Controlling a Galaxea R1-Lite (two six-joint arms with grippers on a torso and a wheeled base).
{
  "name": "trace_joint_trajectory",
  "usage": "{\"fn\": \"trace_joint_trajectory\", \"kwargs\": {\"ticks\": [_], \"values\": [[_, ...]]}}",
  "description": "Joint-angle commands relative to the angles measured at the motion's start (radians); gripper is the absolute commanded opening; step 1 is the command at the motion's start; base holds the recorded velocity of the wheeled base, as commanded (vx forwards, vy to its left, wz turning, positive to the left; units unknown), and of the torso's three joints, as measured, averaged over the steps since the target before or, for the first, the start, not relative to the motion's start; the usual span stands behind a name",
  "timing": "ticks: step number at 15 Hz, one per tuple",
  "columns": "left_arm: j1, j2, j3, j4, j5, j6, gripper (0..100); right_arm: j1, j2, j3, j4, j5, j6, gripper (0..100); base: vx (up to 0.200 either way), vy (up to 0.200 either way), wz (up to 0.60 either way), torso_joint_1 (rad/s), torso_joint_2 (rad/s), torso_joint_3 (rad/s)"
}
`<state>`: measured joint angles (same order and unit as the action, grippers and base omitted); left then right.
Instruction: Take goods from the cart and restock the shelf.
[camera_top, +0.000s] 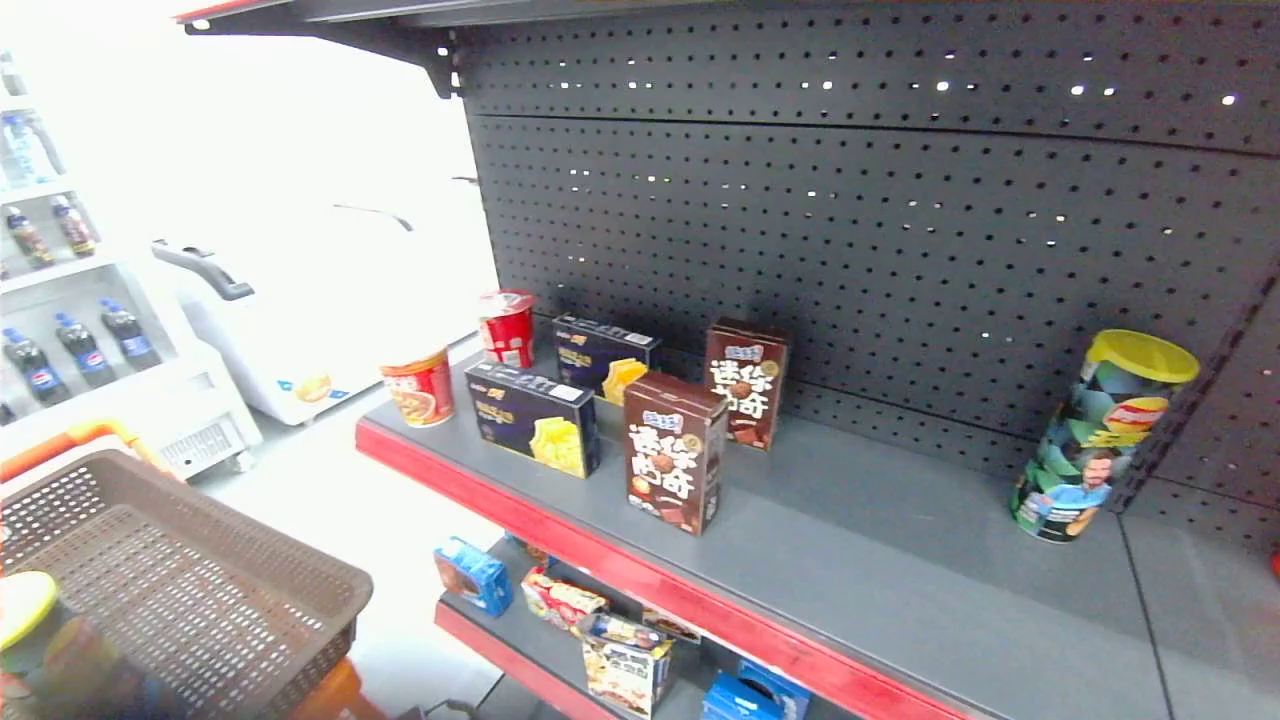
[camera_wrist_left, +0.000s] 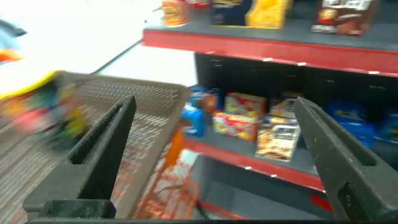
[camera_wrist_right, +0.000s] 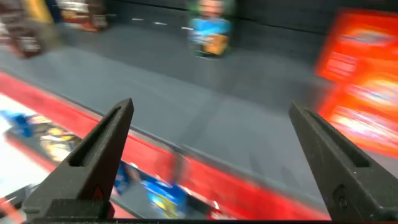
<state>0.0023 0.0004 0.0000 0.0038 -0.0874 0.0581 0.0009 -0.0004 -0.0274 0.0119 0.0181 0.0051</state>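
The cart's brown mesh basket (camera_top: 180, 580) sits at the lower left, with a yellow-lidded can (camera_top: 40, 640) in its near corner. The grey shelf (camera_top: 850, 540) with a red front edge carries two brown boxes (camera_top: 675, 450), two dark blue boxes (camera_top: 535, 417), two red cups (camera_top: 418, 387) and a tall yellow-lidded chip can (camera_top: 1100, 435). My left gripper (camera_wrist_left: 214, 104) hangs open and empty beside the basket (camera_wrist_left: 124, 118), with the can (camera_wrist_left: 43, 106) off to one side. My right gripper (camera_wrist_right: 211, 109) is open and empty above the shelf's front edge, facing the chip can (camera_wrist_right: 210, 31) and a red box (camera_wrist_right: 364, 81).
A lower shelf (camera_top: 480, 630) holds several small packs and boxes. A black pegboard back wall (camera_top: 850, 220) rises behind the goods. A white chest freezer (camera_top: 300, 330) and a drinks fridge (camera_top: 60, 350) stand at the left. Bare shelf lies between the brown boxes and the chip can.
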Motion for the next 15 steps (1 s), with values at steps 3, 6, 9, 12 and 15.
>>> {"fn": "trace_joint_trajectory", "kwargs": {"ticks": [3, 6, 9, 12, 15], "values": [[-0.001, 0.000, -0.002, 0.001, 0.000, 0.000, 100, 0.001, 0.000, 0.000, 0.000, 0.002, -0.001, 100, 0.000, 0.000, 0.60, 0.002, 0.00, 0.002], [-0.001, 0.000, -0.002, 0.001, 0.000, 0.000, 100, 0.001, 0.000, 0.000, 0.000, 0.002, -0.001, 100, 0.000, 0.000, 0.60, 0.002, 0.00, 0.002], [-0.001, 0.000, -0.002, 0.001, -0.002, 0.002, 100, 0.001, 0.000, 0.000, -0.003, 0.005, 0.010, 100, 0.000, 0.000, 0.20, 0.002, 0.00, 0.001], [0.005, 0.001, -0.075, 0.008, 0.029, 0.023, 100, -0.001, 0.000, 0.000, -0.003, 0.005, 0.015, 100, 0.000, 0.000, 0.00, 0.000, 0.00, 0.000], [0.019, 0.237, -0.319, 0.104, 0.083, 0.052, 100, 0.001, 0.000, 0.000, -0.003, 0.003, 0.015, 100, 0.000, 0.000, 0.00, 0.000, 0.00, 0.000]]}}
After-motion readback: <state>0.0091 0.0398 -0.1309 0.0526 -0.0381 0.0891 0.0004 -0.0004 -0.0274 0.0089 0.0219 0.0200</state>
